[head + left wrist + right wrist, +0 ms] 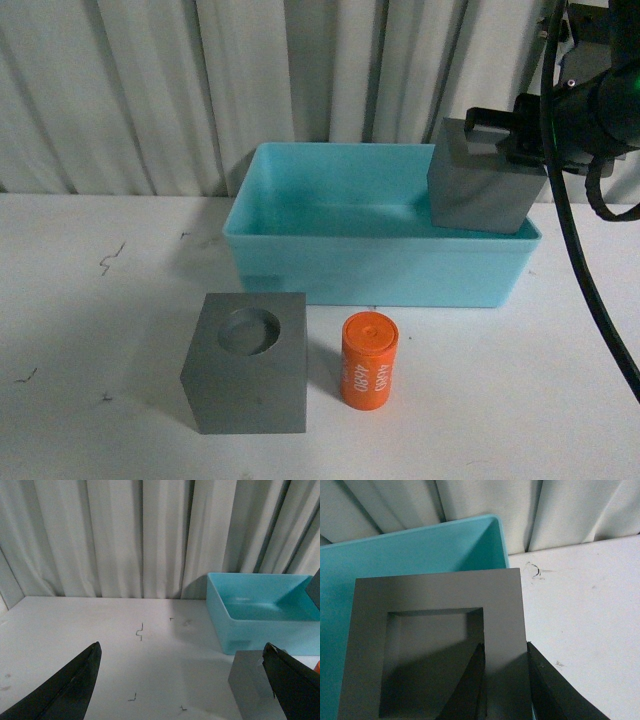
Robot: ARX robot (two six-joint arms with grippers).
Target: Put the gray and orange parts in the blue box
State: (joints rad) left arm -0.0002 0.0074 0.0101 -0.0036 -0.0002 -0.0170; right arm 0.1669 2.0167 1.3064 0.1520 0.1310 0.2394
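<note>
My right gripper (pixel 500 135) is shut on one wall of the gray cube with the rectangular recess (pixel 485 185), holding it tilted over the right end of the blue box (pixel 370 265). In the right wrist view one finger sits inside the recess and one outside the cube (pixel 435 625), seen against the white table. The gray cube with the round recess (pixel 247 362) stands on the table in front of the box, with the orange cylinder (pixel 368 360) upright just to its right. My left gripper (pixel 182 655) is open above the table, the cube (pixel 252 685) by its finger.
A white table (pixel 90 300) carries everything, with small dark marks on its left part. Pleated white curtains (pixel 200 80) hang close behind the box. A black cable (pixel 575 240) from the right arm hangs down at the far right.
</note>
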